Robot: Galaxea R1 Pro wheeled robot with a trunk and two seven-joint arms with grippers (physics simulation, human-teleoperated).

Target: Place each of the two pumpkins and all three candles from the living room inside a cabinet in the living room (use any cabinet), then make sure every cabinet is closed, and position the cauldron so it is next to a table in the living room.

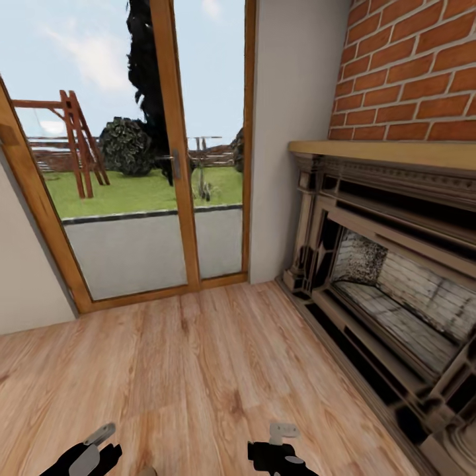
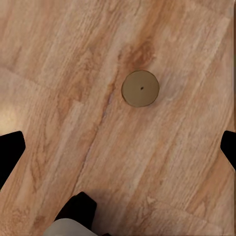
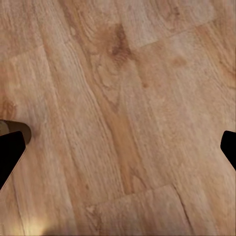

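You're in the candle-gathering step: one candle (image 2: 140, 88) stands upright on the wood floor (image 1: 198, 357), upper middle of your left wrist view, with the left gripper (image 2: 118, 142) above it, jaws spread wide and empty. Right gripper (image 3: 118, 147) hangs released too over bare boards, the fireplace (image 1: 390, 291) at right. Next, I'd say, centre the left jaws over that candle and drop.

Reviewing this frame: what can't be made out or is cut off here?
- Left gripper and right gripper, head view: cut by the bottom edge; open or shut unclear.
- Candle, left wrist view: seen end-on from above on the wooden floor, so its height is hidden.
- Fireplace, head view: cut by the right edge.
- Garden beyond the glass door: blurred.
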